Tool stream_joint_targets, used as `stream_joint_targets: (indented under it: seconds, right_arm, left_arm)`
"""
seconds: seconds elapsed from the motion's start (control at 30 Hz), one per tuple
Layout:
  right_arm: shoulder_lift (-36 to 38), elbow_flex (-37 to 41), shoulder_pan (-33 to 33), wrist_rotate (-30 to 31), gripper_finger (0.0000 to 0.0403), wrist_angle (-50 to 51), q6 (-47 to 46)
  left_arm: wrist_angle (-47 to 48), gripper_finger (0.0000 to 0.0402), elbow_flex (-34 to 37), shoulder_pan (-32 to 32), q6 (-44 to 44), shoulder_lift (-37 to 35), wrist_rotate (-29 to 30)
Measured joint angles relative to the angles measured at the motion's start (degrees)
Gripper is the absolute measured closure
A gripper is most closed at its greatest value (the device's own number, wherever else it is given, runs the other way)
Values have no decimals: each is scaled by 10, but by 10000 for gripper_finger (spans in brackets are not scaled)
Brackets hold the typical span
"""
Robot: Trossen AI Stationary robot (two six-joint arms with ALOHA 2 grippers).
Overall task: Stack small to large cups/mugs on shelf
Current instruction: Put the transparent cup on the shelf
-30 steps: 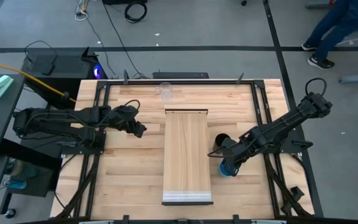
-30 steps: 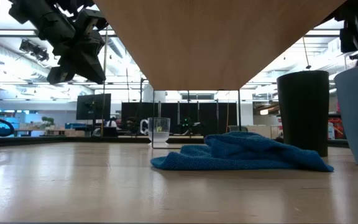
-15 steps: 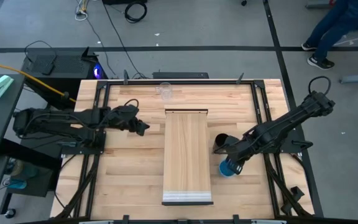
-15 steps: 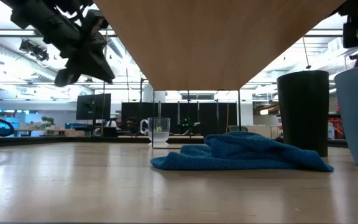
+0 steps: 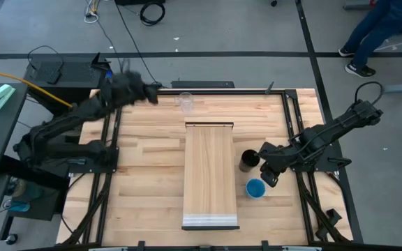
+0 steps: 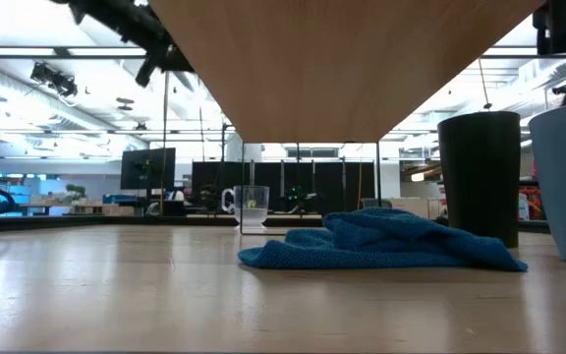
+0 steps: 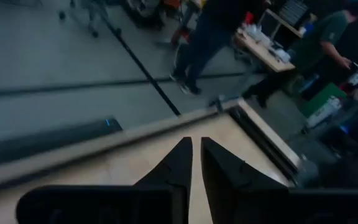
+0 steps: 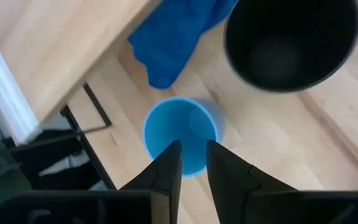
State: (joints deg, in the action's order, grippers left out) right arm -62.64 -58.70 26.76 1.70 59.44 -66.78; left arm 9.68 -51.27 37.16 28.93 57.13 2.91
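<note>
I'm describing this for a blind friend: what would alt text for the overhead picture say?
Seen from above, the right gripper hovers between a black cup and a blue cup beside a long wooden shelf. The left gripper reaches near a clear cup.

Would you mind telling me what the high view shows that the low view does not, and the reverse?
Only the high view shows the shelf's top with its metal strip, the blue cup's open mouth, the right gripper just above that cup, and the left gripper near the table's far edge. Only the low view shows the blue cloth under the shelf and the room behind. Both show the clear cup, the black cup, the blue cup and the shelf.
</note>
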Motion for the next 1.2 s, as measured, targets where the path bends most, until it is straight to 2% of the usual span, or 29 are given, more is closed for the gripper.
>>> stream_joint_targets:
  seconds: [0.2,0.33,0.53,0.73,0.93,1.2]
  right_arm:
    - [16,0,0,27,323,3,-6]
    - [23,0,0,33,323,9,-6]
    - [37,0,0,32,323,34,-7]
    - [57,0,0,32,323,84,-7]
    - [72,0,0,43,323,109,-8]
    - [74,0,0,90,323,109,-60]
  left_arm:
    - [96,359,-157,123,-62,114,-160]
    - [204,356,-274,157,-132,209,-219]
    - [388,354,-439,160,-265,347,-226]
    - [522,349,-551,137,-353,460,-223]
    - [529,351,-572,108,-384,536,-215]
    - [537,343,-571,101,-438,588,-166]
